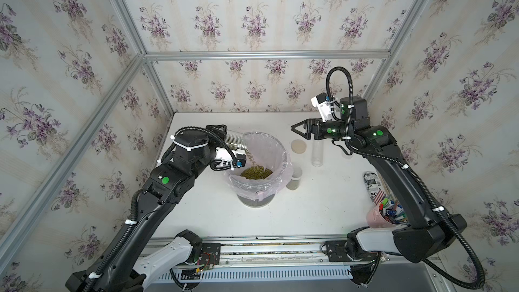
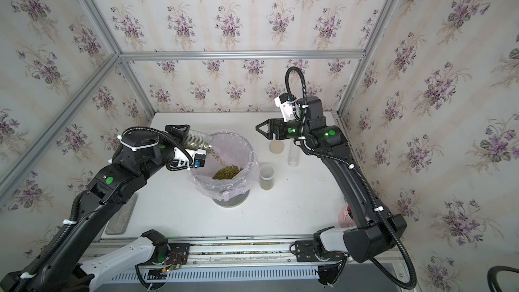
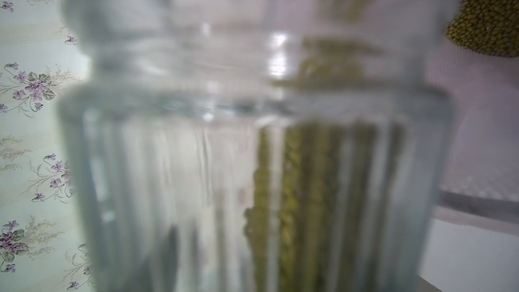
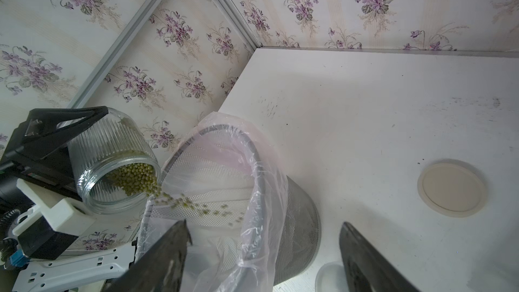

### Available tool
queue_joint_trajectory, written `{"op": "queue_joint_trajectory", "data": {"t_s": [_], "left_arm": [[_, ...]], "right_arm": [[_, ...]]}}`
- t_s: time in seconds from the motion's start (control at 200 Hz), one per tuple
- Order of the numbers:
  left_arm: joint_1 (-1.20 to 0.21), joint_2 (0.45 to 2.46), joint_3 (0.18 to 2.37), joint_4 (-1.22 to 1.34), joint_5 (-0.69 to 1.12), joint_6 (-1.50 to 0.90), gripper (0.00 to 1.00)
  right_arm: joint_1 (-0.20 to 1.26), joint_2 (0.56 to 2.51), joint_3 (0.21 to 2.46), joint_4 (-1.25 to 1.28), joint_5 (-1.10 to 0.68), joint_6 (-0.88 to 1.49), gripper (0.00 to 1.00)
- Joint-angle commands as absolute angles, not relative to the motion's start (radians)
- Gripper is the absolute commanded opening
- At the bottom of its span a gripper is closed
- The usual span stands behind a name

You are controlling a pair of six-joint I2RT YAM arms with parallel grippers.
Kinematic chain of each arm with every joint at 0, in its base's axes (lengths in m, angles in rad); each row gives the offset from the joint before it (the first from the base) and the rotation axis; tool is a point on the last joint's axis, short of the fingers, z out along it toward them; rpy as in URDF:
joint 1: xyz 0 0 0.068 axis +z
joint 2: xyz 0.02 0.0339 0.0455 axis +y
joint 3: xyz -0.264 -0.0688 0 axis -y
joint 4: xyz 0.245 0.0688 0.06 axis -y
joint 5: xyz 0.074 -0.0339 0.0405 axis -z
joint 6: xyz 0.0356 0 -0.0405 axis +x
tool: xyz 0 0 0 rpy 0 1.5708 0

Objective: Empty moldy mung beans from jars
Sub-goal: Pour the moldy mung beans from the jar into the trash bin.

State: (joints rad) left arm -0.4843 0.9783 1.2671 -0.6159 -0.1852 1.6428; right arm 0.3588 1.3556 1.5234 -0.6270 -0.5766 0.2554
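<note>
My left gripper [image 1: 224, 139] is shut on a ribbed clear jar [image 1: 236, 140] [image 4: 112, 161], tipped mouth-down over the rim of a mesh bin [image 1: 280, 147] with a pink liner. Mung beans [image 4: 196, 206] stream from the jar's mouth onto a green heap [image 1: 256, 172] [image 2: 227, 172] in the bin. Blurred, the jar [image 3: 252, 136] fills the left wrist view and hides the fingers. My right gripper [image 1: 293, 129] [image 4: 264, 221] hangs open and empty behind the bin's right side. A tall narrow clear jar [image 1: 317, 151] and a small lidded jar [image 1: 295, 179] holding beans stand right of the bin.
A loose tan lid [image 1: 298, 146] [image 4: 452, 189] lies flat near the tall jar. A printed can [image 1: 372, 183] and a pink cup of pens [image 1: 384, 214] stand at the right edge by my right arm. Papered walls close the back and both sides.
</note>
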Motion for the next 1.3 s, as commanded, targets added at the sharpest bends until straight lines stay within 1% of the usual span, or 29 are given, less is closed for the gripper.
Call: {"op": "queue_joint_trajectory", "data": {"t_s": [0.0,0.29,0.52,0.799,1.054,1.294], "left_arm": [[-0.485,0.982,1.267,-0.539,-0.183,1.649,0.00],[-0.485,1.015,1.285,-0.535,-0.199,1.644,0.00],[-0.485,1.005,1.281,-0.535,-0.153,1.632,0.00],[-0.485,1.009,1.276,-0.534,-0.166,1.637,0.00],[-0.488,1.002,1.263,-0.535,-0.128,1.623,0.00],[-0.489,1.008,1.243,-0.534,-0.152,1.617,0.00]], "right_arm": [[0.359,1.360,1.531,-0.613,-0.568,0.257,0.82],[0.359,1.360,1.525,-0.610,-0.572,0.262,0.82],[0.359,1.352,1.519,-0.603,-0.583,0.269,0.82],[0.359,1.348,1.516,-0.596,-0.600,0.276,0.82],[0.359,1.335,1.499,-0.578,-0.618,0.286,0.82],[0.359,1.336,1.505,-0.584,-0.618,0.287,0.82]]}}
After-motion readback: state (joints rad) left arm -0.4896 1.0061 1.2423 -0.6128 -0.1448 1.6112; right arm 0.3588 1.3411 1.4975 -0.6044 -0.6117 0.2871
